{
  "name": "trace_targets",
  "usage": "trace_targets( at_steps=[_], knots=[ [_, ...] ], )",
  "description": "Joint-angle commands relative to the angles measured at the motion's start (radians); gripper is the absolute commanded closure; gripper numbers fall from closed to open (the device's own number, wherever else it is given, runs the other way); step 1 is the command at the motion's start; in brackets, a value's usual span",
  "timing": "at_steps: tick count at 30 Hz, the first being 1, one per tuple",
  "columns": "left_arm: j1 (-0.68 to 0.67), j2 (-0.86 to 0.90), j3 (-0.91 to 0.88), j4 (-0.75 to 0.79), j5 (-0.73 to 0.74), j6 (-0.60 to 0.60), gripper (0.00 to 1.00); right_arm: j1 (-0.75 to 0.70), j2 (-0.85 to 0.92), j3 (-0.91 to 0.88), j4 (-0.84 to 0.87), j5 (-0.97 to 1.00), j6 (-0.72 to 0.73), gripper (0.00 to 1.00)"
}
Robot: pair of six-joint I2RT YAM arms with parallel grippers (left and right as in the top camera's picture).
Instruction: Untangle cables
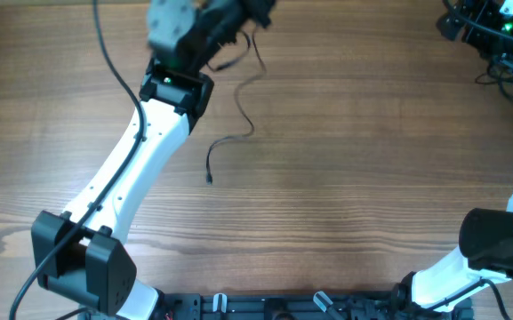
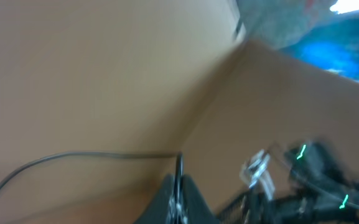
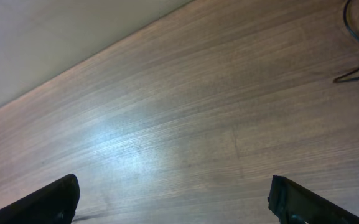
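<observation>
From overhead, the left claw (image 1: pixel 231 22) is blurred at the far edge of the table (image 1: pixel 372 178). A thin black cable (image 1: pixel 241 102) hangs from it and snakes across the wood to a free plug end beside the left arm, while the right claw (image 1: pixel 480 22) sits in the far right corner. The left wrist view is blurred, yet the left claw (image 2: pixel 179 167) looks pinched narrow on the cable (image 2: pixel 73 155), which runs off to the left. In the right wrist view the right claw (image 3: pixel 174 190) stands wide with nothing between its fingers, and a thin black cord (image 3: pixel 356 43) lies on the wood at the upper right.
</observation>
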Motion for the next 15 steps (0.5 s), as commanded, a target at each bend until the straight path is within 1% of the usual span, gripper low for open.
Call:
trace_targets(
  at_steps=[1,3,4,6,8,9,11,13,14,15],
  knots=[
    [-0.039,0.012,-0.004,-0.473,0.079,0.404,0.96,0.009,0.011,-0.009,-0.024,-0.072,-0.077,0.0],
    [-0.066,0.017,-0.004,-0.774,0.061,0.595,0.96,0.029,0.013,-0.017,-0.035,-0.135,-0.103,0.0],
    [-0.077,0.018,-0.004,-0.938,-0.065,0.663,0.96,0.051,0.013,-0.029,-0.044,-0.15,-0.103,0.0],
    [-0.082,0.018,-0.005,-1.143,-0.342,0.669,0.96,0.099,0.013,-0.07,-0.034,-0.147,-0.13,0.0],
    [-0.079,0.018,-0.005,-1.24,-0.429,0.661,0.96,0.144,0.013,-0.125,0.0,-0.145,-0.128,0.0],
    [-0.073,0.018,-0.005,-1.285,-0.463,0.582,0.96,0.168,0.013,-0.169,0.027,-0.127,-0.119,0.0],
    [-0.059,0.018,-0.016,-1.32,-0.481,0.441,0.96,0.184,0.013,-0.237,0.054,-0.076,-0.063,0.0],
    [-0.034,0.018,-0.058,-1.325,-0.581,0.168,0.96,0.187,0.013,-0.329,0.08,-0.077,-0.061,0.0],
    [-0.014,0.019,-0.092,-1.314,-0.622,0.029,0.92,0.187,0.013,-0.378,0.09,-0.081,-0.062,0.0],
    [0.005,0.02,-0.13,-1.278,-0.623,-0.086,0.78,0.187,0.013,-0.411,0.101,-0.107,-0.078,0.01]
  ],
)
